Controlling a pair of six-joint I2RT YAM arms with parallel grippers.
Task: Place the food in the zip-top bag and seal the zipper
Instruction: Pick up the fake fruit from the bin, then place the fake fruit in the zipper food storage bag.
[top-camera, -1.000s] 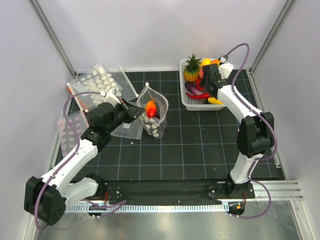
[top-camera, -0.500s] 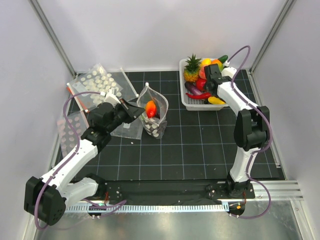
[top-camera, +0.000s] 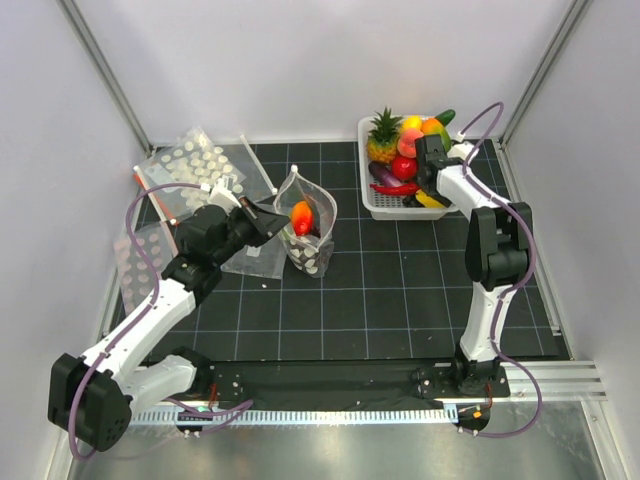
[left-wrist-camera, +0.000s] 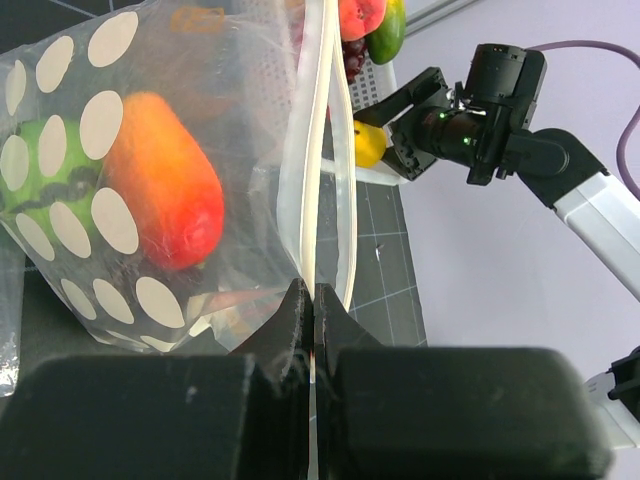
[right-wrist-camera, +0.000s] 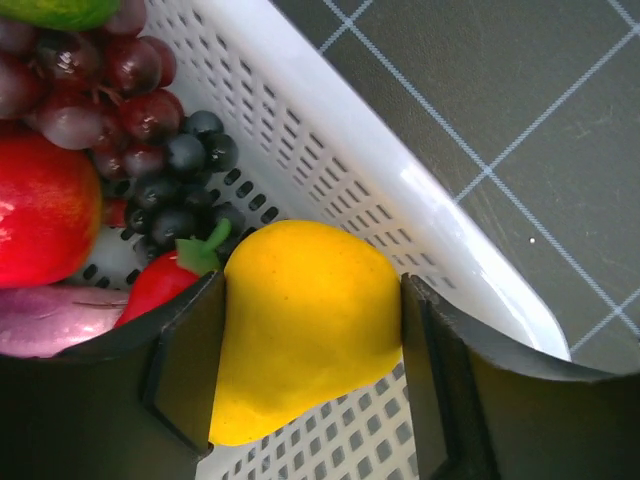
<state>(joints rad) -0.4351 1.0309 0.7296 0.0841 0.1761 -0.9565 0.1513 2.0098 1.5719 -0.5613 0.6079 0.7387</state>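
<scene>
The zip-top bag (top-camera: 312, 240) stands open on the mat, with an orange-red fruit (top-camera: 300, 215) inside. In the left wrist view the fruit (left-wrist-camera: 165, 190) lies next to a green piece (left-wrist-camera: 40, 170). My left gripper (top-camera: 268, 222) is shut on the white zipper strip (left-wrist-camera: 320, 150) at the bag's mouth, its jaws (left-wrist-camera: 314, 300) pinched together. My right gripper (top-camera: 429, 192) reaches into the white basket (top-camera: 374, 211). Its fingers (right-wrist-camera: 185, 370) press both sides of a yellow pear (right-wrist-camera: 300, 340) that rests on the basket floor.
The basket's rim (right-wrist-camera: 400, 190) runs just right of the pear. Dark grapes (right-wrist-camera: 190, 165), red grapes (right-wrist-camera: 110, 80), a red apple (right-wrist-camera: 40, 210) and a red pepper (right-wrist-camera: 160, 285) crowd it. A pineapple (top-camera: 382, 140) stands at the back. Dotted clear sheets (top-camera: 195, 160) lie at the left.
My right gripper has moved right and nearer over the basket and come down around the yellow pear. My left gripper and the bag have not moved.
</scene>
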